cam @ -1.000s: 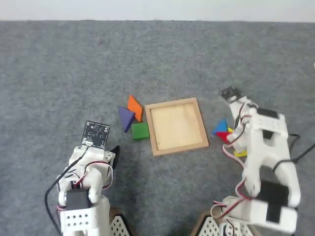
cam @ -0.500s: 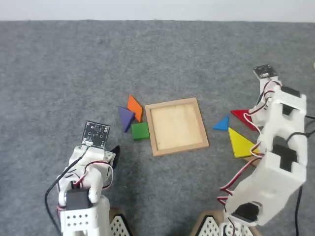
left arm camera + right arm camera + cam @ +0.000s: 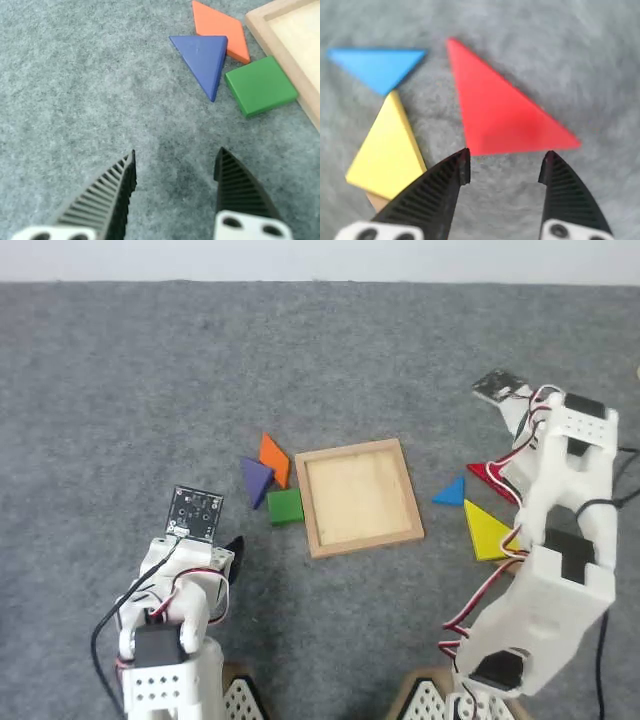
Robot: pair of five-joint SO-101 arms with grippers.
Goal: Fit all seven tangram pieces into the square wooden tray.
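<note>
Six flat coloured pieces countable, none in the square wooden tray (image 3: 349,451); its floor is bare. Left group is bunched: orange parallelogram (image 3: 273,458), dark blue-purple triangle (image 3: 256,478) and green square (image 3: 285,506), the green one just beside the tray's left rim. Right group lies looser and apart from the tray: small light-blue triangle (image 3: 451,491), large red triangle (image 3: 490,478), large yellow triangle (image 3: 487,531). A tan sliver (image 3: 376,201) pokes out under the yellow one, maybe the seventh piece, can't tell.

Right end effector (image 3: 505,172) is spread, hanging at one edge of the red triangle, likely lined up to take it first. Left end effector (image 3: 175,172) is also spread, over bare grey carpeted worktop (image 3: 150,370) near of the left group, probably parked clear.

Raised rim means pieces must go over it, not slide in. Yellow crowds red on one side; open worktop far and right. The tray's far and near sides are free.
</note>
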